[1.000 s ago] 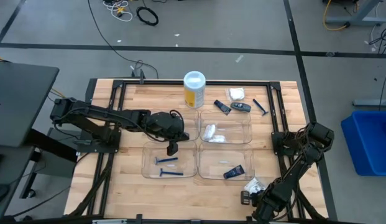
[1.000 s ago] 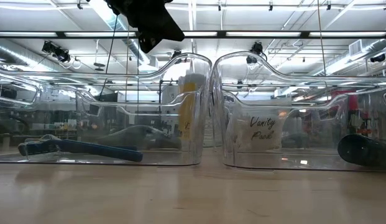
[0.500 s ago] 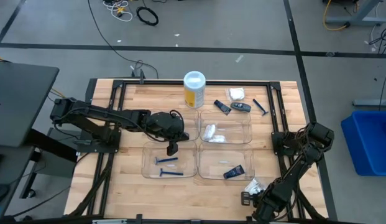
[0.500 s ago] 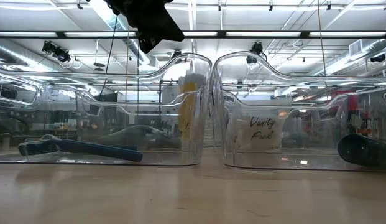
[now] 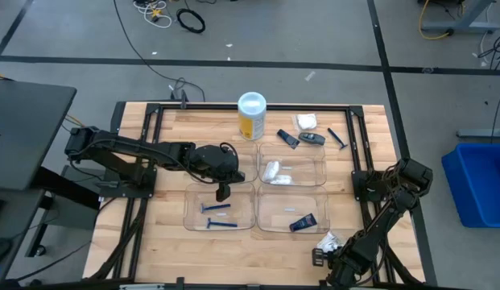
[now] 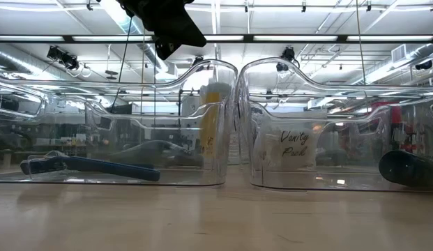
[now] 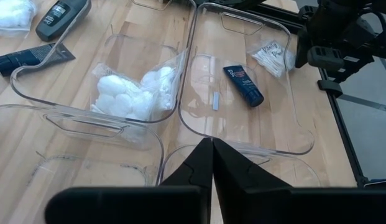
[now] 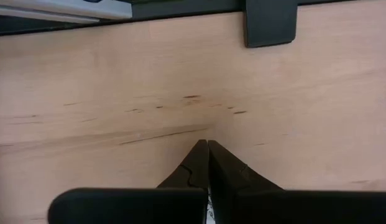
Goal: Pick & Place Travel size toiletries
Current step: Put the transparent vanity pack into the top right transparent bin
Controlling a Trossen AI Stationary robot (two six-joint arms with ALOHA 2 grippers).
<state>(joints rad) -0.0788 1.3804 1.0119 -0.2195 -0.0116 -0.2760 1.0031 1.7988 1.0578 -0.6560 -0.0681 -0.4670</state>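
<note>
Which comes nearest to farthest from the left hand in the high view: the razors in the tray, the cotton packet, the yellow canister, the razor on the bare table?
From the left hand:
1. Razors in the tray, just below it.
2. Cotton packet, in the tray to its right.
3. Yellow canister, at the far edge.
4. Loose razor, far right corner.

The worktop (image 5: pixel 169 145) is pale planked wood, smooth and matt. 4 trays (image 5: pixel 294 171) are clear glossy plastic. The fingers (image 7: pixel 208 165) look matt black plastic. The cotton packet (image 7: pixel 133 93) is crinkly clear film.
</note>
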